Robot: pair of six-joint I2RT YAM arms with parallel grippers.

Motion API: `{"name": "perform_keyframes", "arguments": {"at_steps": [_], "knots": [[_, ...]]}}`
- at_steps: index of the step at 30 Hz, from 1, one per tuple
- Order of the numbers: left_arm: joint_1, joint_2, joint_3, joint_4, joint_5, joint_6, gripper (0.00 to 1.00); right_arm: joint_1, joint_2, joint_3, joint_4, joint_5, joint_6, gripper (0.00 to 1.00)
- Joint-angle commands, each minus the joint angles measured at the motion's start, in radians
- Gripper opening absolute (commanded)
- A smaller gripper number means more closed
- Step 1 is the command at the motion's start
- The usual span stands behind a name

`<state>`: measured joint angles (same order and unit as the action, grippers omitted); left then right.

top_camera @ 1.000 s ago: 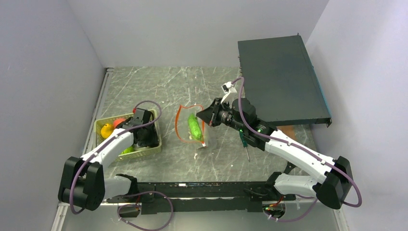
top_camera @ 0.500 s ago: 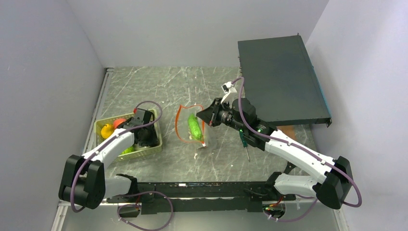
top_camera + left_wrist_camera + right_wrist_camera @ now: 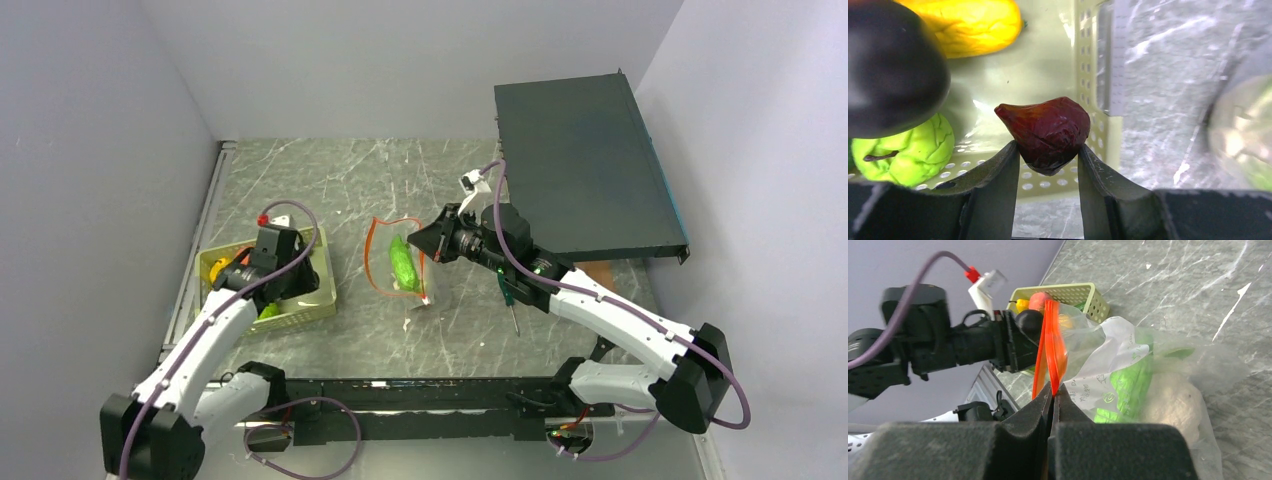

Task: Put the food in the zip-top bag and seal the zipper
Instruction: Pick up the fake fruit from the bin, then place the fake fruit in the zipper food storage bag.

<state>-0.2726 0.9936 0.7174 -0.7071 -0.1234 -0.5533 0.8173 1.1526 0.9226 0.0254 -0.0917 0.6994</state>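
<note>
We see the left fingers (image 3: 998,185) pinching a dark red fruit (image 3: 1048,132), one finger on each side of it. They hold it over the floor of the basket (image 3: 1088,75), close to the perforated wall. In the basket lie a yellow fruit (image 3: 973,22), a wrinkled green fruit (image 3: 908,150) and a dark piece (image 3: 888,70) that is too close and blurred for us to name. The basket sits at the left of the tabletop (image 3: 330,180), with the left arm bent over it.

The bag (image 3: 1108,335) stands in the middle of the tabletop, between the two arms and well apart from the basket. The right fingers (image 3: 1033,415) are pressed together on the zipper (image 3: 1050,340), gripping the red-orange strip at the bag's right side. From above, the strip curves in a loop and the mouth is open. Inside the bag we make out a green vegetable (image 3: 1128,385), with a pale piece (image 3: 1173,400) just beside it.

A screwdriver (image 3: 508,295) lies under the right arm. A dark flat box (image 3: 585,160) fills the far right corner.
</note>
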Motion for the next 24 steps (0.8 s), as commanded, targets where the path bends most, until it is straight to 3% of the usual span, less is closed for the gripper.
{"name": "perform_keyframes", "arguments": {"at_steps": [1, 9, 17, 24], "knots": [[0.003, -0.119, 0.086, -0.056, 0.049, 0.042, 0.31, -0.004, 0.008, 0.03, 0.057, -0.023, -0.006, 0.0], [0.003, -0.251, 0.17, -0.021, 0.283, 0.057, 0.27, -0.004, 0.013, 0.039, 0.058, -0.03, -0.005, 0.0], [-0.018, -0.265, 0.161, 0.23, 0.681, -0.087, 0.24, -0.004, 0.012, 0.056, 0.055, -0.033, -0.007, 0.0], [-0.204, -0.199, 0.184, 0.302, 0.601, -0.123, 0.24, -0.004, 0.008, 0.058, 0.055, -0.035, -0.005, 0.0]]}}
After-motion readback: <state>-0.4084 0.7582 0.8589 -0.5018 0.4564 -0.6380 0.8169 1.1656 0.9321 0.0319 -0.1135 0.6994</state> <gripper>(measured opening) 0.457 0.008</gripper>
